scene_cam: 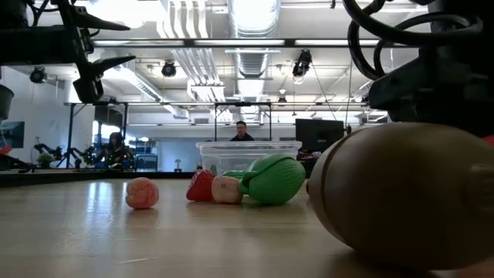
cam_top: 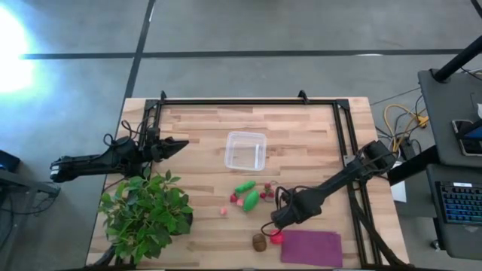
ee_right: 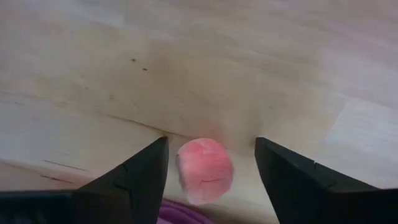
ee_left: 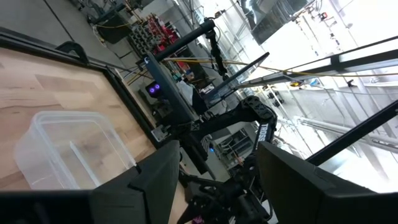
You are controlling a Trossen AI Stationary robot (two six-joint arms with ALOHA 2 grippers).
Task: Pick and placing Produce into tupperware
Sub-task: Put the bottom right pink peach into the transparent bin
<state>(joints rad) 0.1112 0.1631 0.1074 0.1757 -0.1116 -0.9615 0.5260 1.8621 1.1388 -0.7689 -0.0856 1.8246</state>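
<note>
The clear tupperware [cam_top: 245, 150] stands on its base mid-table; it also shows in the low view [scene_cam: 247, 153] and the left wrist view [ee_left: 68, 146]. Two green oblong pieces [cam_top: 248, 194], small red ones [cam_top: 268, 188] and a pink one [cam_top: 224, 211] lie near it. The brown kiwi ball [cam_top: 259, 242] lies close to the near edge, large in the low view [scene_cam: 409, 193]. My right gripper [ee_right: 210, 140] is open, pointing down, its fingers on either side of a small red-pink piece [ee_right: 205, 169] without touching it. My left gripper [ee_left: 217, 146] waits open at the table's left [cam_top: 177, 145].
A flat purple mat [cam_top: 310, 247] lies at the near edge, right beside the red-pink piece. A big leafy plant [cam_top: 147, 211] fills the near left corner. A black frame [cam_top: 248, 100] runs along the far and right edges. People show in the room behind the table.
</note>
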